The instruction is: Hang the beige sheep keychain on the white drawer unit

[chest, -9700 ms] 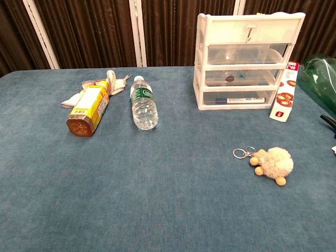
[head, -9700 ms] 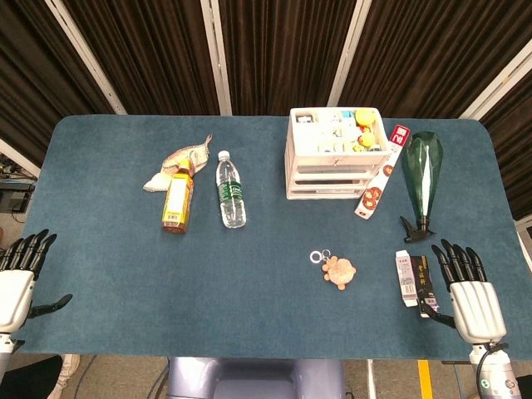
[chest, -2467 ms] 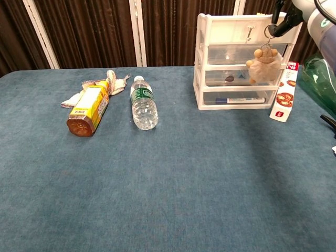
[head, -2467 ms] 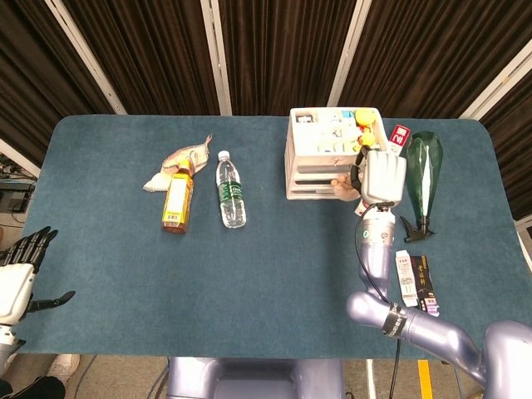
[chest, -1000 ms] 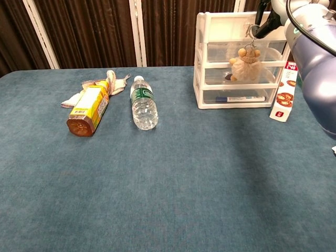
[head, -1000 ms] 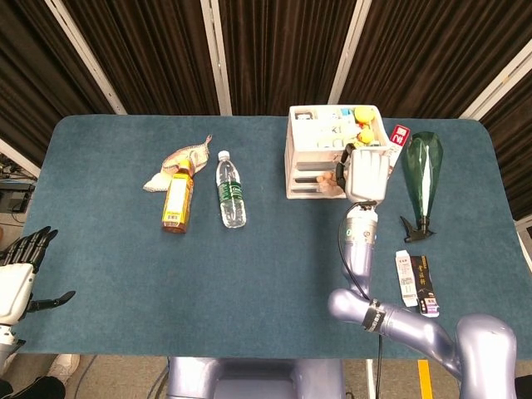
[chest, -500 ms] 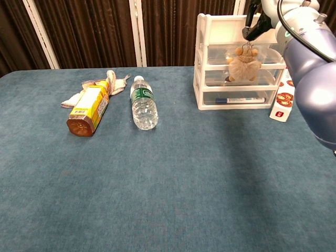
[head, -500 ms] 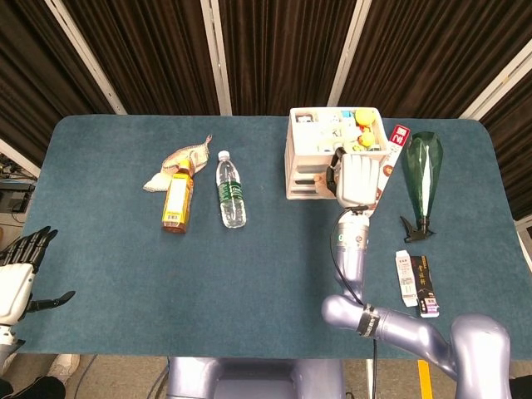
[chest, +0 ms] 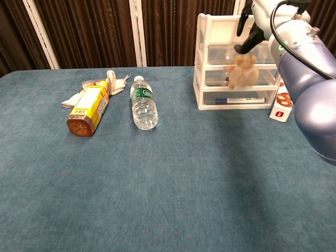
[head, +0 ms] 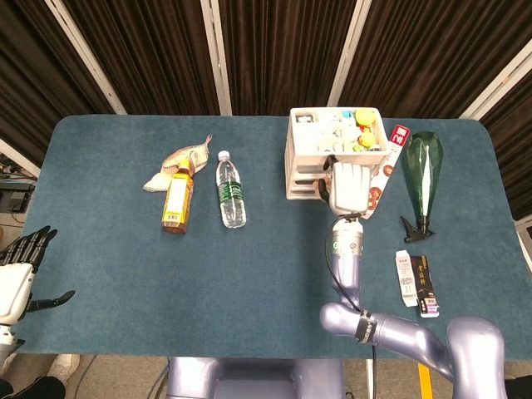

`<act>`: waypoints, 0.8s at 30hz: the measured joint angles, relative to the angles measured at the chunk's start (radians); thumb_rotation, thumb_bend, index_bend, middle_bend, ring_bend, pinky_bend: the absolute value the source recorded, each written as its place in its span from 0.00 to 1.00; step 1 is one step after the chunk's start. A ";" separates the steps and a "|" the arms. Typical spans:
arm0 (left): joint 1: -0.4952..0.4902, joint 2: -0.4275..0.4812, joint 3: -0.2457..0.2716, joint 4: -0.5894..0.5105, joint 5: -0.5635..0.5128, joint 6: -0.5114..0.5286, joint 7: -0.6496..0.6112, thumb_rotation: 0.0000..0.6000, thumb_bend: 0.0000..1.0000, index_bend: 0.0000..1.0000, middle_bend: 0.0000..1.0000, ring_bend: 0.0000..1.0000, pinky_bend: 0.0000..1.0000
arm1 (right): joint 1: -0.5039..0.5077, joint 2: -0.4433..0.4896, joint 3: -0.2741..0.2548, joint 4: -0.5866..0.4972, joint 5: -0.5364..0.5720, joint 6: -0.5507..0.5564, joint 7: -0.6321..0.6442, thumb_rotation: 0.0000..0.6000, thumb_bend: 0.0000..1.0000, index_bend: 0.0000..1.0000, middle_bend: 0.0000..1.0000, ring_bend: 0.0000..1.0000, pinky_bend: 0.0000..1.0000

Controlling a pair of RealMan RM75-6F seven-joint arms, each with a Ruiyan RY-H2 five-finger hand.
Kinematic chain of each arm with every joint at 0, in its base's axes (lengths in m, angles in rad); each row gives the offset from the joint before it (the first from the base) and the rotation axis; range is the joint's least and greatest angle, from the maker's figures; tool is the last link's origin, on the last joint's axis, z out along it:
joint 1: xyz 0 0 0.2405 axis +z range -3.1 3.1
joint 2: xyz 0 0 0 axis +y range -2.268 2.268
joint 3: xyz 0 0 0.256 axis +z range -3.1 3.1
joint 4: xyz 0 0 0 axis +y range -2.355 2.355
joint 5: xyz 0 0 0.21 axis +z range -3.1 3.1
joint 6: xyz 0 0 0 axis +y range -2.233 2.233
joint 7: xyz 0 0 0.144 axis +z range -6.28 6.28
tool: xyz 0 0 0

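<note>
Right hand (chest: pixel 255 23) pinching the ring of the beige sheep keychain (chest: pixel 241 71), sheep dangling at six o'clock, long axis vertical, before the white drawer unit (chest: pixel 210 68). Hook hidden. Left hand (head: pixel 18 274) empty, fingers apart, far off at the table edge.

We see two hands (head: pixel 351 187) (head: pixel 15 278), one sheep keychain (chest: pixel 242 71), one white drawer unit (chest: pixel 215 58) — and three bottles (head: pixel 230 191) (head: pixel 177 202) (head: pixel 421 181), one cloth (head: pixel 184 156) on the counter (head: pixel 249 274).
</note>
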 measured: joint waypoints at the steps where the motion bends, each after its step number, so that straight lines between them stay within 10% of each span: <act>1: 0.000 0.000 0.000 0.000 -0.001 -0.001 0.000 1.00 0.00 0.00 0.00 0.00 0.00 | -0.001 0.000 -0.004 -0.001 -0.002 -0.002 -0.001 1.00 0.13 0.23 1.00 1.00 0.97; 6: 0.000 0.000 -0.001 0.001 -0.003 -0.001 -0.001 1.00 0.00 0.00 0.00 0.00 0.00 | -0.006 0.009 -0.009 -0.015 0.002 -0.013 -0.019 1.00 0.09 0.07 1.00 1.00 0.96; 19: 0.005 0.001 0.002 0.004 0.004 0.009 -0.003 1.00 0.00 0.00 0.00 0.00 0.00 | -0.073 0.065 -0.039 -0.123 -0.078 0.057 0.029 1.00 0.09 0.05 1.00 0.99 0.92; 24: 0.009 0.001 0.005 0.007 0.016 0.020 0.001 1.00 0.00 0.00 0.00 0.00 0.00 | -0.169 0.161 -0.108 -0.255 -0.170 0.113 0.085 1.00 0.09 0.04 0.83 0.74 0.73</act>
